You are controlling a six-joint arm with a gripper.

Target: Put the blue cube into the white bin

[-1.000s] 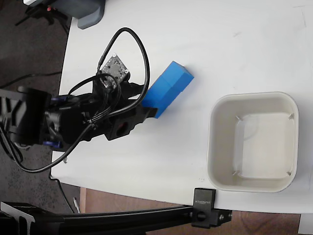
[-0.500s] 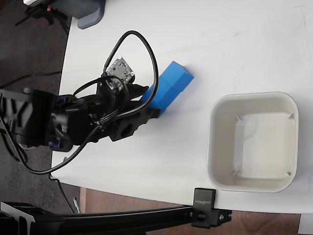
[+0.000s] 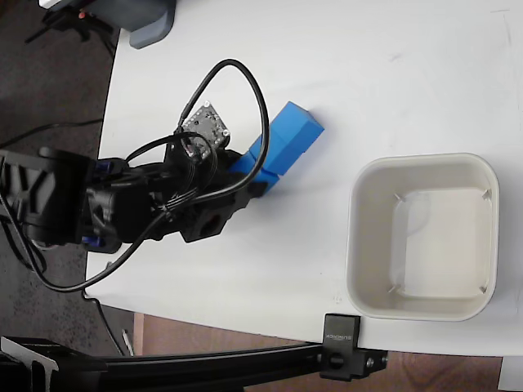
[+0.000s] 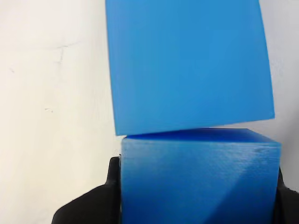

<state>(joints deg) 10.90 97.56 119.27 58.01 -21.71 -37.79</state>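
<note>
The step in hand looks like the grasp of the blue cube [image 4: 198, 179]: in the wrist view the cube fills the lower part of the frame, with a dark finger of the hand [image 4: 198, 186] pressed against each of its side faces, so the hand appears clamped on it. Right behind it, and touching or nearly touching along its far top edge, stands a second, larger-looking blue block [image 4: 189, 65] on the white tabletop [image 4: 51, 93]. In the fixed view the two blue pieces read as one slanted blue shape, the cube [image 3: 245, 163] being the end tucked under the black hand [image 3: 249, 175] and the block [image 3: 290, 139] the free end pointing up and to the right. Whether the cube is off the surface yet cannot be told. The white bin [image 3: 359, 245] sits well apart to the right in the fixed view, open and with nothing visible inside. The next move would call for lifting the cube straight clear of its neighbour so the block is not dragged along, then carrying it rightward across the tabletop [image 3: 368, 73] to above the bin before letting go. The arm reaches in low from the left edge of the fixed view, its cables looping above the wrist, the hand aimed right and slightly upward toward the blocks.
</note>
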